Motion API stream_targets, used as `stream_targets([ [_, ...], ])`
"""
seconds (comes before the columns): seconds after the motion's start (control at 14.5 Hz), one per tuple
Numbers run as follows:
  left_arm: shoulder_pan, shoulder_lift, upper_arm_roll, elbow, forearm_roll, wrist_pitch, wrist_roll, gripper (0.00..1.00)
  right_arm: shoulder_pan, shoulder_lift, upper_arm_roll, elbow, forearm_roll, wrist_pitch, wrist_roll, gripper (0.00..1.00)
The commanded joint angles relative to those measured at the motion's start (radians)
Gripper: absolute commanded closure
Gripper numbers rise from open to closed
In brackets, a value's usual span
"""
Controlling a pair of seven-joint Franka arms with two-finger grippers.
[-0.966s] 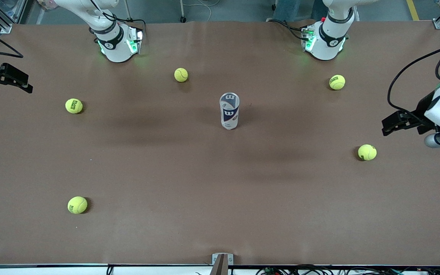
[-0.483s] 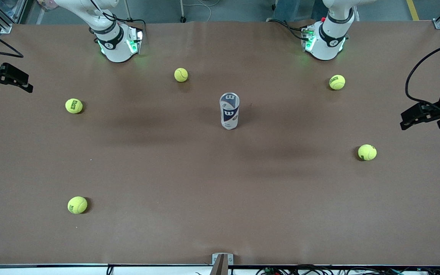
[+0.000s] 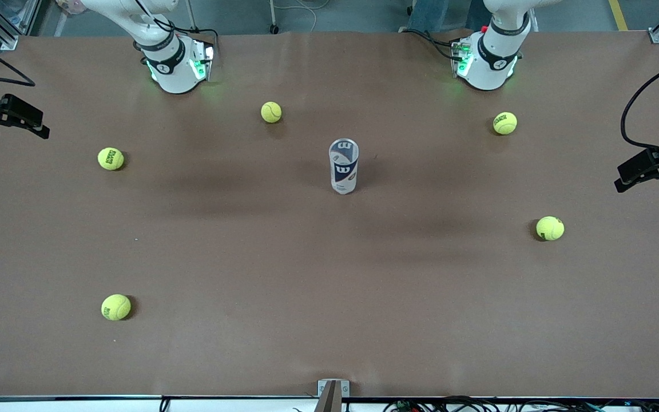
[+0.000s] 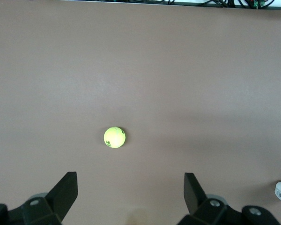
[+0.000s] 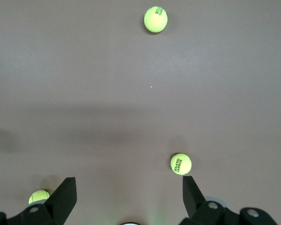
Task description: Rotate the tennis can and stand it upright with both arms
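The tennis can point(image 3: 344, 166), a clear tube with a white, navy and red W label, stands upright near the middle of the brown table point(image 3: 329, 274); nothing touches it. My left gripper point(image 3: 626, 176) hangs open and empty over the left arm's end of the table, well away from the can. In the left wrist view the left gripper point(image 4: 130, 183) has wide-spread fingers with only bare table between them. My right gripper point(image 3: 42, 126) waits open and empty over the right arm's end. The right wrist view shows the right gripper point(image 5: 129, 183) just as wide and empty.
Several yellow-green tennis balls lie scattered around: one point(image 3: 550, 228) near the left gripper, also in its wrist view point(image 4: 114, 137); one point(image 3: 111, 158) near the right gripper, also in its wrist view point(image 5: 181, 164). Others point(image 3: 271, 112), point(image 3: 505, 123) lie by the bases, another point(image 3: 116, 307) nearer the camera.
My left gripper has drawn away from the can toward the left arm's end of the table, staying open. The can and the right gripper have not moved.
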Motion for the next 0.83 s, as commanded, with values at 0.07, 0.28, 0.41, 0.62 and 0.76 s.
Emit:
stream_targets([
  [0.07,-0.189,-0.029,0.203,-0.009,-0.022,-0.004,0.022,0.0,-0.005,-0.034,0.001,-0.034,0.01,0.015,-0.006,0.0],
  [0.28,-0.231,-0.043,0.241,-0.013,-0.055,-0.006,0.021,0.0,-0.004,-0.034,0.003,-0.034,0.01,0.017,-0.006,0.0],
  [0.41,-0.237,-0.065,0.245,-0.036,-0.056,-0.006,0.019,0.0,-0.004,-0.034,0.003,-0.034,0.01,0.017,-0.006,0.0],
  [0.62,-0.313,-0.06,0.306,-0.029,-0.05,-0.009,-0.002,0.0,-0.004,-0.034,0.004,-0.032,0.01,0.017,-0.006,0.0],
  [0.76,-0.32,-0.056,0.323,-0.029,-0.055,-0.009,-0.004,0.0,-0.004,-0.034,0.004,-0.032,0.01,0.015,-0.006,0.0],
])
